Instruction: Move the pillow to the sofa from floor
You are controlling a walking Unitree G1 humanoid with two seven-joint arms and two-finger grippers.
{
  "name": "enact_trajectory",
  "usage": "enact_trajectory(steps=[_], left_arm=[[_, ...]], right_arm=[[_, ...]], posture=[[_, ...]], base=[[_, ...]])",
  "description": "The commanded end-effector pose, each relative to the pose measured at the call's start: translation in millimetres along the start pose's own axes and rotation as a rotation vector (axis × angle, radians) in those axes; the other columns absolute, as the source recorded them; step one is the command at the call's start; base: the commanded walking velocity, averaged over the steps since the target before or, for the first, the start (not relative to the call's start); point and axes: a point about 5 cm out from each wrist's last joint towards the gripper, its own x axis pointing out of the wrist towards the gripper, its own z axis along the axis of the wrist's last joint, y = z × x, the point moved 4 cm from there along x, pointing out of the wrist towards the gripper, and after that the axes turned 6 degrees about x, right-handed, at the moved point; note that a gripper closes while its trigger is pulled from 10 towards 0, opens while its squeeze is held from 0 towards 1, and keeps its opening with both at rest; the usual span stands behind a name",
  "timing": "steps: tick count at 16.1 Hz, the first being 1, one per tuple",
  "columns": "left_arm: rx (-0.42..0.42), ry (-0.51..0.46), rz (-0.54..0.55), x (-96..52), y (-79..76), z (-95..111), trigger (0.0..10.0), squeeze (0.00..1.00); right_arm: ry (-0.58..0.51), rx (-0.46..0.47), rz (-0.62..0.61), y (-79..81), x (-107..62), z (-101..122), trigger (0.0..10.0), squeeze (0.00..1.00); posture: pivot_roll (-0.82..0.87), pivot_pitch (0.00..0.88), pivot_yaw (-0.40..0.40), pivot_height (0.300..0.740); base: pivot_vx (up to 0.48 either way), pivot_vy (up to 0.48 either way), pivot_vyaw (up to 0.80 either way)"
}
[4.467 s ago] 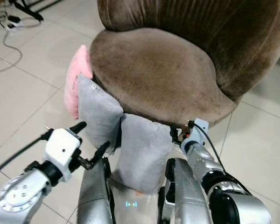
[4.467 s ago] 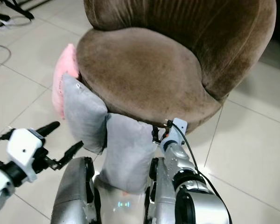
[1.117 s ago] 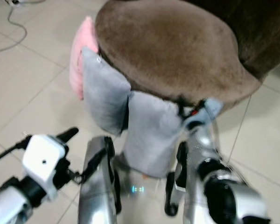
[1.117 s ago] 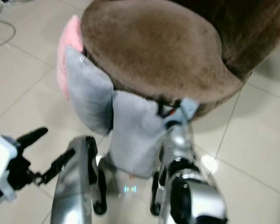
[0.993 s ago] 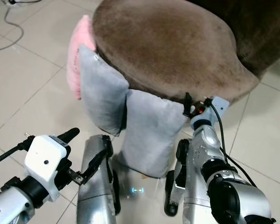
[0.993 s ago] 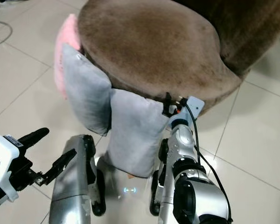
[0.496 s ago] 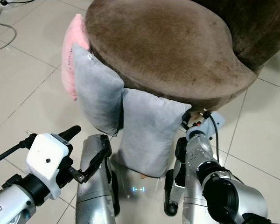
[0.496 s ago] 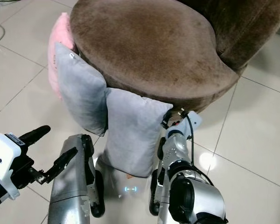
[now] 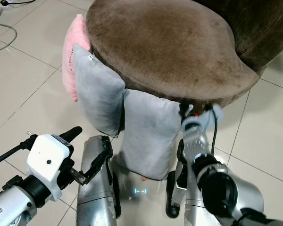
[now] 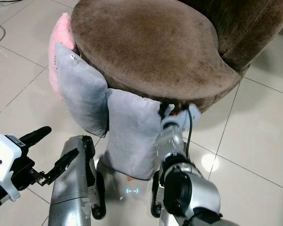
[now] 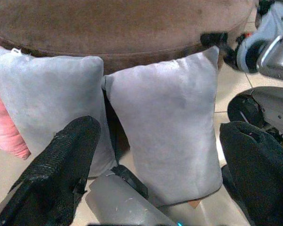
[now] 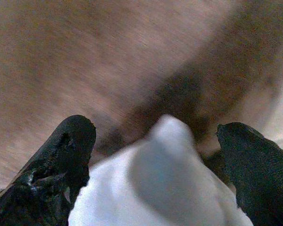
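Pillow point(image 9: 151, 134) leans on sofa point(image 9: 170, 52) — right tool point(image 12: 155, 155) open around its corner.

Home living rm, brown sofa point(image 9: 170, 52), pillows point(image 9: 148, 136), tiled floor point(image 9: 23, 89)

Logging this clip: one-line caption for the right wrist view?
Open right gripper straddles the top corner of a grey pillow against the brown sofa.

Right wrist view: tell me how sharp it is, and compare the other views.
Right wrist view: soft and smeared, brown sofa and grey pillow corner blurred. Left wrist view: sharp. Eye views: crisp, except the motion-blurred right gripper; glare spot on the floor tiles.
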Motion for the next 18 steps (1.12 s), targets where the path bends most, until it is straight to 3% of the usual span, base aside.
enact_trajectory(steps=[1,3,6,9,10,11,18], left_arm=[[-0.013,0.02,-0.005,0.0,-1.8,-5,10.0,0.0],[-0.013,0.029,-0.008,0.6,-2.3,-7,10.0,0.0],[-0.015,0.033,-0.013,-1.1,-3.9,-7,10.0,0.0],[-0.014,0.034,-0.015,-1.8,-4.6,-6,10.0,0.0],[-0.013,0.034,-0.015,-2.1,-4.6,-6,10.0,0.0],[-0.012,0.034,-0.015,-2.3,-4.6,-5,10.0,0.0],[-0.013,0.033,-0.013,-3.6,-4.4,-4,10.0,0.0]], right_arm=[[0.01,-0.003,-0.009,-6.0,-2.8,-5,10.0,0.0],[0.021,-0.029,0.019,-1.0,-2.4,-6,10.0,0.0],[0.114,-0.185,0.036,-3.5,-10.7,-32,10.0,0.0],[0.16,-0.208,0.029,-6.8,-15.8,-44,9.8,0.0],[0.169,-0.206,0.022,-7.5,-16.7,-47,4.2,0.0],[0.171,-0.202,0.024,-7.0,-16.8,-47,0.0,0.0],[0.18,-0.192,0.031,-3.4,-17.3,-50,0.0,0.0]], posture=[[0.33,0.284,0.014,0.458],[0.33,0.286,0.013,0.458],[0.34,0.286,0.015,0.458],[0.35,0.289,0.019,0.458],[0.35,0.292,0.02,0.458],[0.35,0.294,0.022,0.458],[0.34,0.296,0.022,0.458]], base=[[0.0,0.0,0.0],[0.0,0.0,0.0],[0.0,0.0,0.0],[0.0,0.0,0.0],[0.0,0.0,0.0],[0.0,0.0,0.0],[0.0,0.0,0.0]])
